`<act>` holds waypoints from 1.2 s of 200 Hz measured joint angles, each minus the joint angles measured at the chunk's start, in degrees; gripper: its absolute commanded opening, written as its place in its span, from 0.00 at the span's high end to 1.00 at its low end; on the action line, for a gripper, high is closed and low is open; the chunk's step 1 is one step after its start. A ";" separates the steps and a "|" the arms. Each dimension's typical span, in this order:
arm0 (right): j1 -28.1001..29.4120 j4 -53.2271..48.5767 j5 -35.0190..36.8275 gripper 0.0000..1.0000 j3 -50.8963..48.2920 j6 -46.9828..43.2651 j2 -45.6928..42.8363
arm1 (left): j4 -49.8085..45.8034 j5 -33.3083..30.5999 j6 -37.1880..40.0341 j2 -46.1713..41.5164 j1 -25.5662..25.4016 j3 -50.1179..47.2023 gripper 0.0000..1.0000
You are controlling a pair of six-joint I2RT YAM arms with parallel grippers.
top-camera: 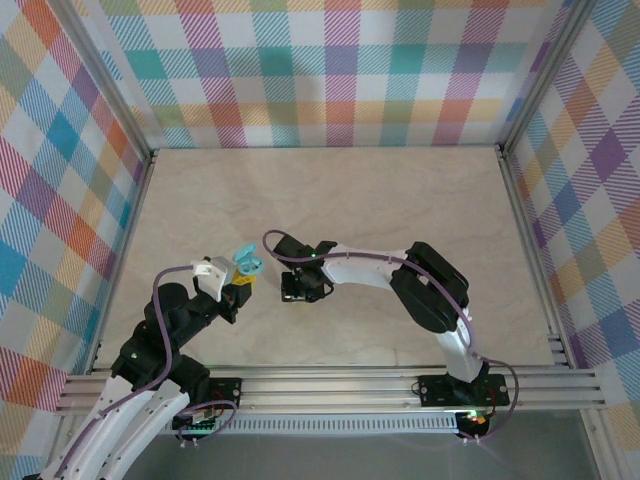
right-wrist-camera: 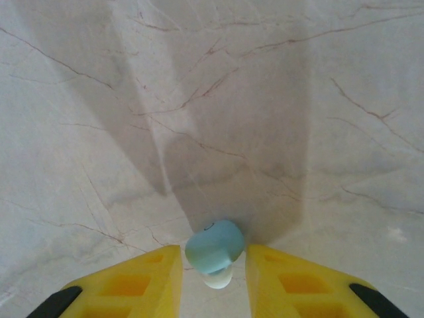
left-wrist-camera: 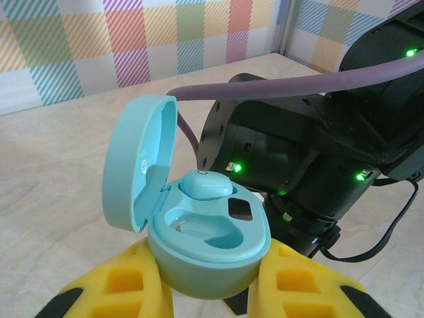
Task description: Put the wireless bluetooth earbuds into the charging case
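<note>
My left gripper (left-wrist-camera: 213,281) is shut on the light blue charging case (left-wrist-camera: 218,262), holding it by its body above the table with the lid (left-wrist-camera: 136,165) swung open. One pale blue earbud (left-wrist-camera: 207,184) sits in the far slot; the near slot (left-wrist-camera: 199,228) is bare. In the top view the case (top-camera: 246,262) is raised at my left gripper (top-camera: 240,278). My right gripper (top-camera: 298,290) points down at the table just right of it. Its yellow fingers (right-wrist-camera: 146,278) are part open around a second earbud (right-wrist-camera: 213,245), white tip toward the camera, right gripper (right-wrist-camera: 213,265) low over the marble.
The beige marbled table (top-camera: 380,200) stretches behind both arms, bounded by aluminium rails (top-camera: 520,230) and checked walls. The right arm's black wrist (left-wrist-camera: 298,159) and purple cable (left-wrist-camera: 278,89) hang close behind the case.
</note>
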 measured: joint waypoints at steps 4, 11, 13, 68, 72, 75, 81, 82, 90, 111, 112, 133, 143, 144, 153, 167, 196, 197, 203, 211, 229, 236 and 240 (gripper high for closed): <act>0.00 -0.11 0.02 0.67 0.04 -0.13 0.00 | -0.02 0.00 0.00 -0.04 0.00 0.00 0.92; 0.00 -0.37 0.02 0.67 0.22 -0.20 0.00 | -0.02 0.00 0.00 -0.15 0.00 0.00 0.92; 0.00 -0.42 0.02 0.67 0.26 -0.22 0.00 | -0.02 0.00 0.00 -0.17 0.00 0.00 0.92; 0.24 -4.35 2.16 0.65 4.37 -3.02 1.51 | -0.24 -0.04 -0.02 -0.92 0.00 -0.04 0.92; 0.35 -4.90 2.49 0.65 5.09 -3.34 1.92 | -0.33 -0.02 -0.02 -1.03 0.00 -0.04 0.92; 0.39 -5.18 2.71 0.65 5.55 -3.48 2.21 | -0.37 -0.04 -0.02 -1.16 0.00 -0.07 0.92; 0.50 -5.81 3.15 0.65 6.45 -3.93 2.75 | -0.52 -0.07 -0.02 -1.33 0.00 -0.09 0.92; 0.57 -5.88 3.19 0.65 6.64 -4.02 2.89 | -0.55 -0.07 -0.02 -1.36 0.00 -0.09 0.92; 0.81 -6.49 3.72 0.65 7.56 -4.52 3.56 | -0.66 -0.09 -0.02 -1.66 0.00 -0.13 0.92; 1.46 -7.93 4.22 0.65 8.61 -5.14 4.46 | -1.64 -0.20 -0.02 -2.38 0.00 -0.17 0.92; 1.51 -8.04 4.22 0.65 8.66 -5.18 4.52 | -1.66 -0.20 -0.02 -2.40 0.00 -0.17 0.92; 1.88 -9.03 4.55 0.64 8.90 -5.64 4.76 | -1.77 -0.37 -0.02 -2.49 0.00 -0.17 0.92; 1.90 -9.35 4.59 0.65 9.07 -5.92 4.94 | -1.88 -0.48 -0.02 -2.49 0.00 -0.17 0.92; 1.90 -9.38 4.59 0.65 9.07 -5.95 4.96 | -1.88 -0.48 -0.02 -2.49 0.00 -0.17 0.92; 1.90 -9.64 4.63 0.65 9.35 -6.12 5.18 | -1.90 -0.59 -0.02 -2.49 0.00 -0.17 0.92; 1.90 -10.08 4.63 0.66 9.81 -6.29 5.51 | -1.90 -0.61 -0.02 -2.47 0.00 -0.17 0.92; 1.90 -10.56 4.98 0.67 10.45 -6.64 5.95 | -1.92 -0.61 -0.02 -2.47 0.00 -0.17 0.92; 1.90 -10.56 4.98 0.67 10.47 -6.64 5.97 | -1.92 -0.61 -0.02 -2.47 0.00 -0.17 0.92; 1.90 -10.86 5.01 0.67 10.78 -6.82 6.14 | -1.95 -0.61 -0.02 -2.47 0.00 -0.17 0.92; 1.90 -11.17 5.03 0.67 11.08 -6.93 6.29 | -2.01 -0.61 -0.02 -2.49 0.00 -0.17 0.92; 1.90 -11.80 5.01 0.67 11.76 -7.30 6.69 | -2.12 -0.61 -0.02 -2.49 0.00 -0.17 0.92; 1.90 -12.00 5.03 0.68 12.04 -7.34 6.88 | -2.10 -0.61 -0.02 -2.49 0.00 -0.17 0.92; 1.90 -12.15 5.03 0.68 12.20 -7.39 6.97 | -2.10 -0.61 -0.02 -2.47 0.00 -0.17 0.92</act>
